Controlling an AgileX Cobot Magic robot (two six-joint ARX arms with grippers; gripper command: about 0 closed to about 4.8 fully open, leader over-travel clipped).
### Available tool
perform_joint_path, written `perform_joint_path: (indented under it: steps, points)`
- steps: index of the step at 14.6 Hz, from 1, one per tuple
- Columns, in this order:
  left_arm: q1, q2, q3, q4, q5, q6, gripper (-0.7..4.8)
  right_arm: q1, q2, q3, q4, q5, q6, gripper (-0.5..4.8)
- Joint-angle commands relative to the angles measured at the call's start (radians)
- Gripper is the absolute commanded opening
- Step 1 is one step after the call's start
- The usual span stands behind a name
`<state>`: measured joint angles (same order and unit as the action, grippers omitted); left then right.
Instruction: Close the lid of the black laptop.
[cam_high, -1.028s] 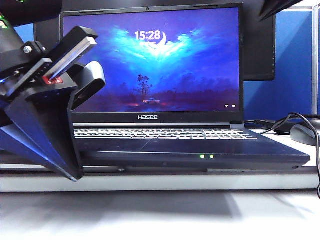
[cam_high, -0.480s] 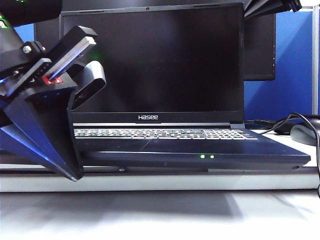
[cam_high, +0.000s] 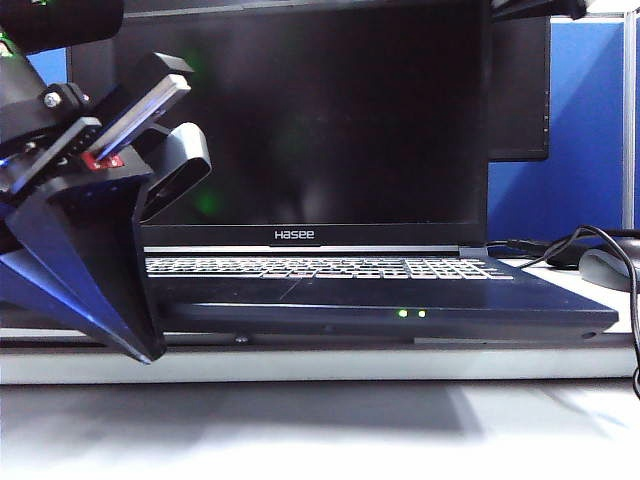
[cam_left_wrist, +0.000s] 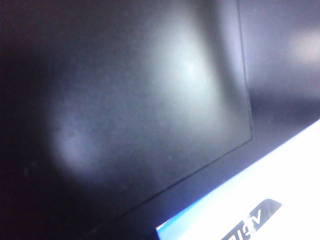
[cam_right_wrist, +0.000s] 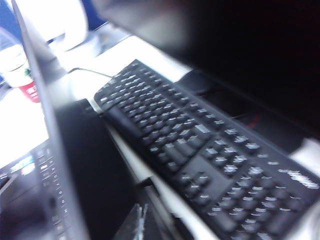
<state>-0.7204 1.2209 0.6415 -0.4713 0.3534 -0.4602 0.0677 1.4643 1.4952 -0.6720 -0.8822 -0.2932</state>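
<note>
White desk (cam_high: 320, 420): lid (cam_high: 300, 110) upright, left gripper (cam_high: 110, 200), right gripper (cam_high: 535, 8).

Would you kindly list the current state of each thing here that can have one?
Lid: open, near upright.
Laptop: screen dark, two green LEDs lit on the front edge.
Monitor: screen dark.
Separate keyboard: lying flat behind the laptop.
Left gripper: closed, in front of the laptop's left side.
Right gripper: not seen; its arm is at the lid's top right corner.

Black laptop (cam_high: 380, 290) open, lid (cam_high: 300, 120) near upright, screen dark.
</note>
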Motion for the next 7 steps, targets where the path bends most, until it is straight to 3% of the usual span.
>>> perform_joint_path:
  steps: [1,7]
  points:
    - [0.005,0.003,0.003,0.07,-0.043,0.018,0.04,0.093,-0.005,0.003,-0.098,-0.051,-0.043,-0.01]
    - [0.005,0.003,0.003,0.069,-0.042,0.035,0.04,0.176,-0.005,0.003,-0.217,0.006,-0.053,-0.01]
